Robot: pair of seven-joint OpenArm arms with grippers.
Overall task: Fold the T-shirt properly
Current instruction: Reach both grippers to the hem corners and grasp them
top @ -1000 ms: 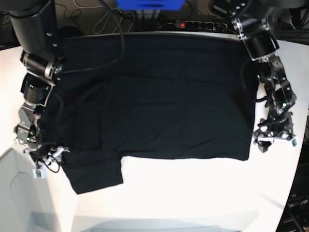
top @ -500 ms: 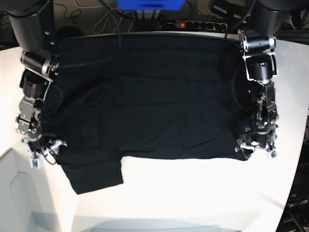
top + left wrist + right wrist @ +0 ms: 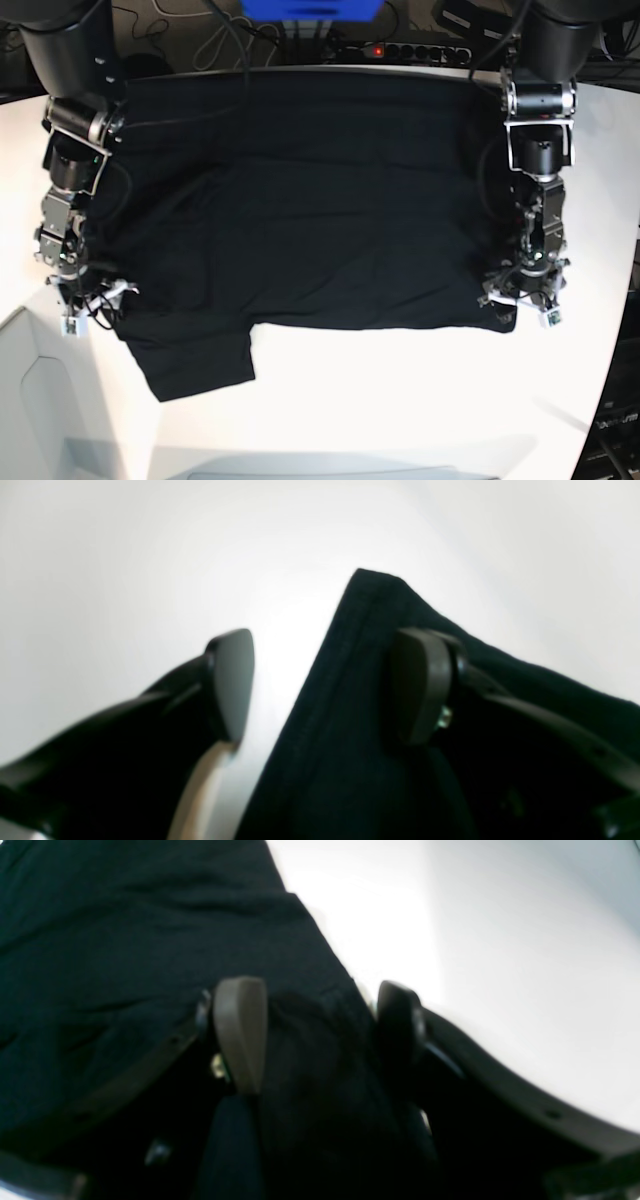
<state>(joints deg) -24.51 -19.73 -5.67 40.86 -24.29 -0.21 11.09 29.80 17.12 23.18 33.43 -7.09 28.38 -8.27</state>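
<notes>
Lying flat on a white table [image 3: 400,400], a large black T-shirt [image 3: 310,210] fills most of the overhead view, one short sleeve [image 3: 195,365] hanging toward the near edge on the side of the robot's right arm. Both arms reach down to the shirt's near corners, one on each side. The left gripper [image 3: 325,685] stands with its jaws apart, straddling the shirt's hemmed corner: one pad [image 3: 417,685] sits over the cloth, the other [image 3: 232,682] over bare table, so closing would likely pinch that edge. The right gripper [image 3: 320,1032] is also spread wide, a bunched ridge of black fabric between its two pads, nothing clamped yet. The matching placement suggests both corners are meant to be taken together, to lift the near edge and fold it over evenly.
</notes>
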